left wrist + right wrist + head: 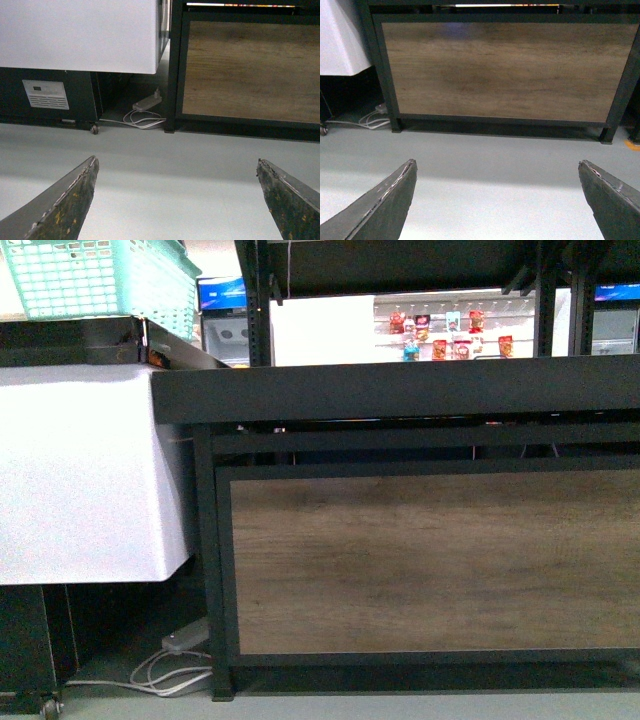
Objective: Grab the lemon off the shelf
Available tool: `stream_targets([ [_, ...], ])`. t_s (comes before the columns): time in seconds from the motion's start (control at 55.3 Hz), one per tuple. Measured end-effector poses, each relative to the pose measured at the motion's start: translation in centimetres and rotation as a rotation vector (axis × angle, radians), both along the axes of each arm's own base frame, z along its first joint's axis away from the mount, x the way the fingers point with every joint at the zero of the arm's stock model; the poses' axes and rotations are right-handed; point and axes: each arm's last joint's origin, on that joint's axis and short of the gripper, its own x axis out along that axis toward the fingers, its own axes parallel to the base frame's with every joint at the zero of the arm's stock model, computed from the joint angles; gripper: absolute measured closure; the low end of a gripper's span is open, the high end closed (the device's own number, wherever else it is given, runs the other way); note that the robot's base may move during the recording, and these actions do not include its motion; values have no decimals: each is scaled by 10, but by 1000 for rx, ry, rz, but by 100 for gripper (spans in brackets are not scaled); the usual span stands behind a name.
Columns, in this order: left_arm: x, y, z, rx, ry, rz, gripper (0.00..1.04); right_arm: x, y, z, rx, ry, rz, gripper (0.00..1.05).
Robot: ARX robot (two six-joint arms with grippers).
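Observation:
The shelf fills the front view as a black metal frame with a flat black tray edge and a wood-look front panel. No lemon shows in any view. The left wrist view shows my left gripper open over the grey floor, facing the shelf's left post. My right gripper is open too, low over the floor and pointed at the wood-look panel. Neither gripper holds anything, and neither arm appears in the front view.
A white chest cabinet stands left of the shelf, with a teal basket above it. A white power strip and cable lie on the floor between them. Hanging snack packs show far behind.

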Motion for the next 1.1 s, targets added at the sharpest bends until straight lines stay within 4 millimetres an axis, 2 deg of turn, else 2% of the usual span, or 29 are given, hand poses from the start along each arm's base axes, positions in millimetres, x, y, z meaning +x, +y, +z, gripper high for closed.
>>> stream_targets([
  [1.103, 0, 0, 0, 0, 0, 0, 8, 0, 0, 0, 0, 0, 0, 7],
])
